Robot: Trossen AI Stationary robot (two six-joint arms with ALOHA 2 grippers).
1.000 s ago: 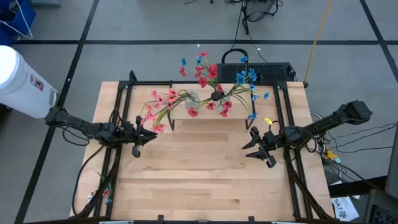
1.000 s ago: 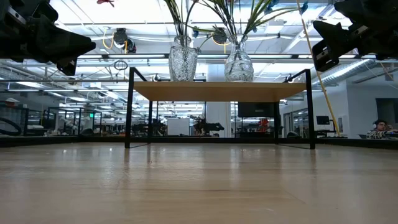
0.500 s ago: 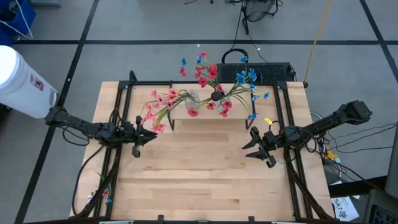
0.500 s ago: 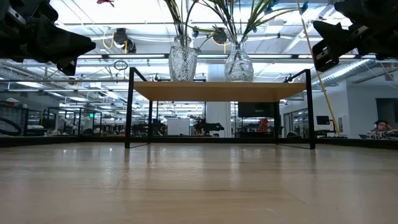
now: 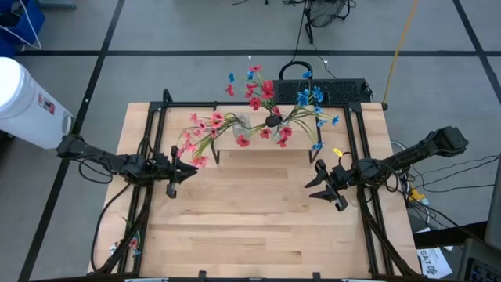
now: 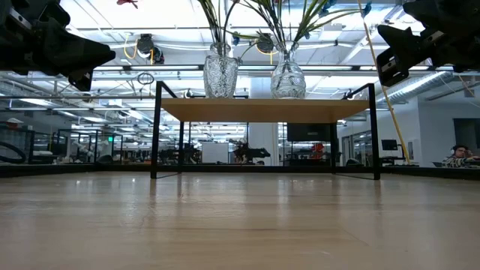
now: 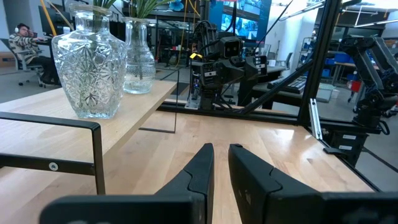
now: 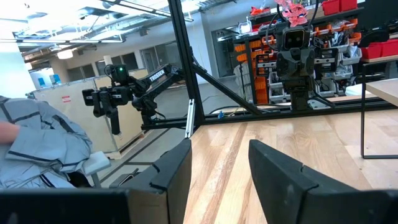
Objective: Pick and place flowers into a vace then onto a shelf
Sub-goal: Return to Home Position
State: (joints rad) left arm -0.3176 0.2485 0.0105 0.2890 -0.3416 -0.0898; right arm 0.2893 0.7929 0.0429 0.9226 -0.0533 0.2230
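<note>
Finding flowers (image 5: 250, 117) standing stems-down in two glass vases (image 6: 220, 71) on the shelf (image 6: 262, 109), sprays fanning along its length: pink leaning left, blue right, red rearward. Noting left gripper (image 5: 192, 169) hanging fingers a slit apart, right gripper (image 5: 315, 182) partly open, both gripping nothing over the wooden table (image 5: 258, 235). Seeing a lit workshop beyond.

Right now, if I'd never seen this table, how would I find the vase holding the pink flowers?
Find the low wooden shelf at the back of the table; two clear glass vases stand side by side on it. Yours is the left one, pink flowers fanning from it: square-shouldered with star cuts, while its neighbour is rounder with a slim neck.
</note>
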